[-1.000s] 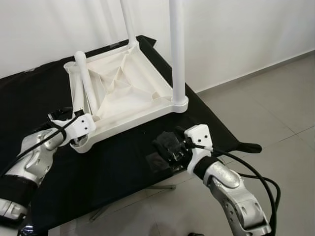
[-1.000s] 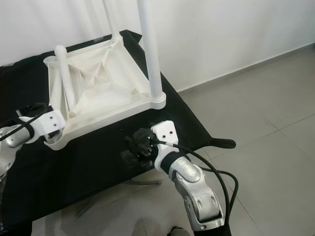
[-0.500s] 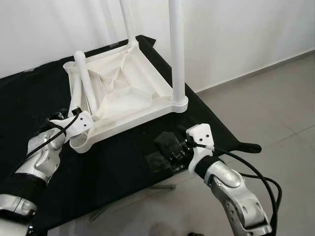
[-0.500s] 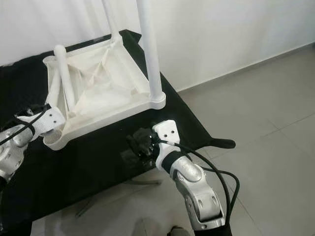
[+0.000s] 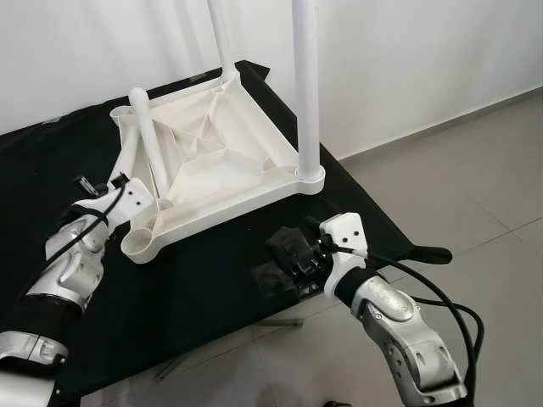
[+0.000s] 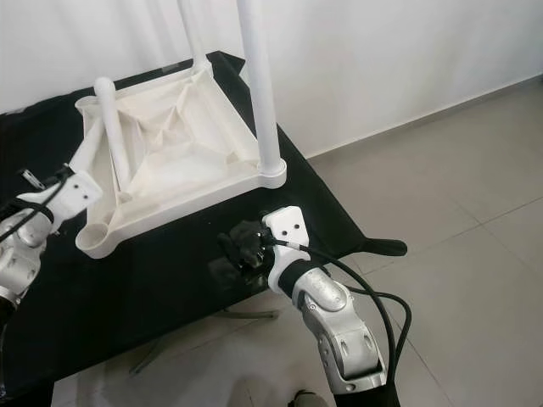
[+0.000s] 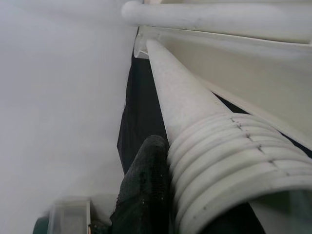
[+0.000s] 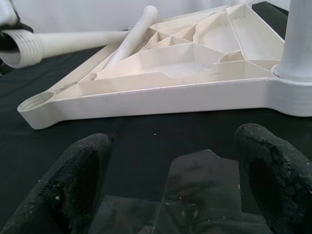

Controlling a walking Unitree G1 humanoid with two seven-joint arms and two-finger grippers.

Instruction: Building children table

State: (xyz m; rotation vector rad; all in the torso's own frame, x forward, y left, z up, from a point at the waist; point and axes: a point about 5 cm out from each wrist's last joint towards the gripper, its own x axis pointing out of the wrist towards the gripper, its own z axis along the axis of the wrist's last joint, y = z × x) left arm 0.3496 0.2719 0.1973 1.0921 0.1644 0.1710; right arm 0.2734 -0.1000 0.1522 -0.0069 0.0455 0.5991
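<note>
Robot fitting a leg to an upturned white children's table (image 5: 216,161), centre-left on a black-draped surface.

Left gripper (image 5: 114,193) pinches a loose threaded leg (image 5: 127,165) at left; next, seat it in the empty corner socket (image 5: 138,245). Right gripper (image 5: 293,254), lower centre, spread and idle.

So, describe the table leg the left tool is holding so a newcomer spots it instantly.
On the black-covered bench lies an upturned white tabletop. Along its left edge the left tool grips a loose white leg. Unlike the two upright, fitted legs, it slants and shows its threaded end.
</note>
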